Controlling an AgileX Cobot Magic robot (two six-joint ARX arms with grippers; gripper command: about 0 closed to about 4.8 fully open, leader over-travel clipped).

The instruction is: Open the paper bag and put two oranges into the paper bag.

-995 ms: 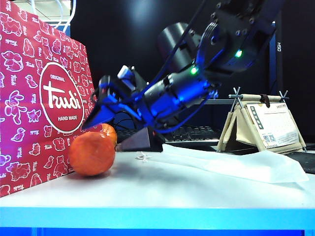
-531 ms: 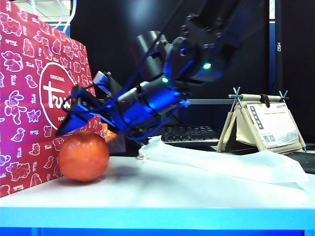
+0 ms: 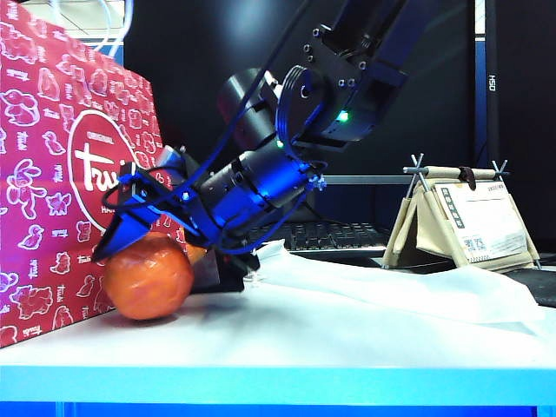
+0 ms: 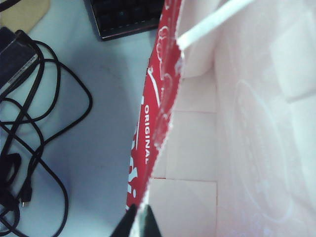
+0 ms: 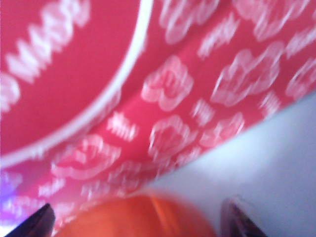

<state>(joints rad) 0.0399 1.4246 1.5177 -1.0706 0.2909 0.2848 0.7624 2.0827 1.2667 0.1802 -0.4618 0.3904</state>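
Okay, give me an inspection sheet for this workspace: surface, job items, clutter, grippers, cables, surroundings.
Surface: pale table.
Job's things: paper bag standing at the exterior view's left, mouth open; one orange beside it, a second mostly hidden behind.
Clutter: white sheet.
Grippers: right gripper open, jaws straddling the orange; left gripper shut on the paper bag rim.
Cables: black cables beside the bag.
Surroundings: keyboard; small stand.
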